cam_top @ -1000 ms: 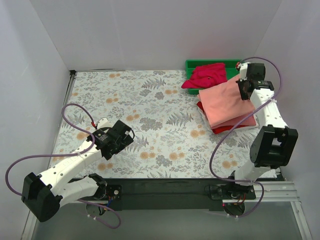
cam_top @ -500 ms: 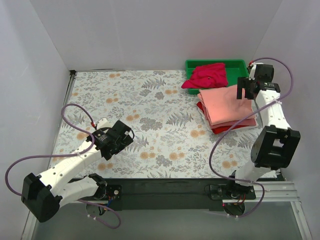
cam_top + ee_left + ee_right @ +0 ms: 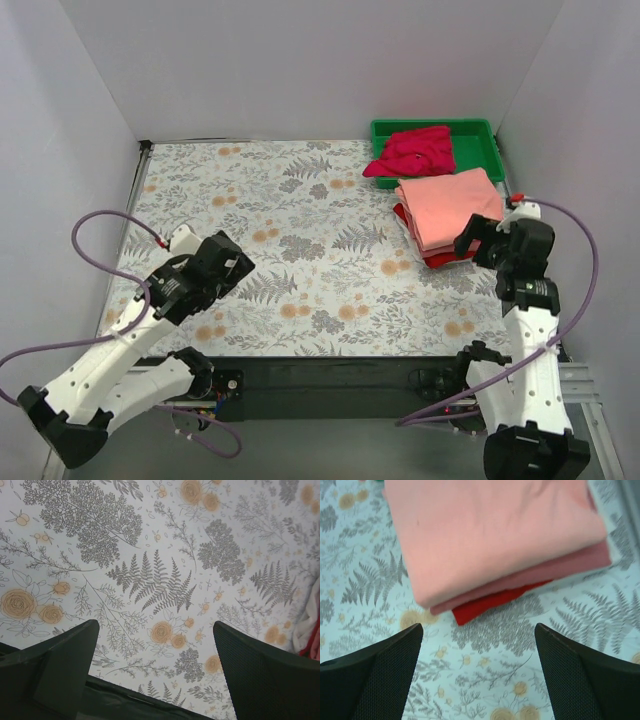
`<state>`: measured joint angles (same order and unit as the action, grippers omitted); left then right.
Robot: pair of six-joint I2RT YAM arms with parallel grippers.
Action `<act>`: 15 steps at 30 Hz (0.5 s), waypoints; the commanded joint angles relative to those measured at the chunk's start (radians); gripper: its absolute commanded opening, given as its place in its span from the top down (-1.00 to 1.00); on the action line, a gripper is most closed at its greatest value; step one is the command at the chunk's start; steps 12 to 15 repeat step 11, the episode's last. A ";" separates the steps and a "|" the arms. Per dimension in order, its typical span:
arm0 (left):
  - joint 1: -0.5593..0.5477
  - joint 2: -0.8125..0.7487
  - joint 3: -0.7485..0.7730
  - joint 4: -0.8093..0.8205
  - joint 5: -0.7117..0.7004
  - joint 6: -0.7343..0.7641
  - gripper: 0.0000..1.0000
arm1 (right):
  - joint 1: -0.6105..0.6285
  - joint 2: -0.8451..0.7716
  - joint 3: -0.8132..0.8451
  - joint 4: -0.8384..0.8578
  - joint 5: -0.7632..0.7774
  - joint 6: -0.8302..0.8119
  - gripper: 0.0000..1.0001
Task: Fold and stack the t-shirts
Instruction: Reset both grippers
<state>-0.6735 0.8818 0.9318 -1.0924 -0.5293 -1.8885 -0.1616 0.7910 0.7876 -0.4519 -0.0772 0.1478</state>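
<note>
- Four folded tees sit stacked at about 3 o'clock on the tabletop (image 3: 300, 230): the salmon-pink shirt (image 3: 450, 208) on top, the dusty rose shirt (image 3: 560, 567) under it, the red shirt under those, and a white shirt at the bottom. The layers aren't square. A red corner pokes out on the near side, so I'd guess a careless nudge would skew the pile.
- The magenta shirt (image 3: 415, 150) is the one left. It lies crumpled at 1 o'clock, half in the green tray (image 3: 480, 150) and half spilled over the tray's front rim, just beside the stack's far edge. I can't tell whether they touch. If it is dragged straight back toward 6 o'clock, it would likely sweep across the salmon-pink top and ruck it.
- Tugging that shirt could also catch it on the rim and shift or tip the light tray.
- The right jaws are spread wide with nothing between them, and they hang over the near edge of the stack. To reach 1 o'clock, the right arm (image 3: 520, 265) must pass over the pile. If it passes low, it risks brushing the top fold open.
- The left jaws are also wide and empty, over bare floral cloth at 8 o'clock, well apart from everything. That leaves a long reach, so a one-armed lift may leave the shirt bunched.
- The stack sits near the tabletop's right edge, so a shove toward 3 o'clock might push cloth over the side.
</note>
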 commanded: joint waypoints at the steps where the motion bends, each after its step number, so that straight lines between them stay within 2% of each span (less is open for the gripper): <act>1: -0.005 -0.079 -0.004 -0.023 -0.069 0.006 -0.96 | 0.000 -0.141 -0.140 0.028 -0.137 0.084 -0.97; 8: -0.003 -0.156 -0.045 -0.018 -0.084 -0.015 -0.96 | 0.000 -0.397 -0.339 0.035 -0.136 0.127 -0.97; 15: -0.005 -0.164 -0.047 -0.021 -0.087 -0.021 -0.96 | 0.000 -0.440 -0.341 0.041 -0.127 0.138 -0.97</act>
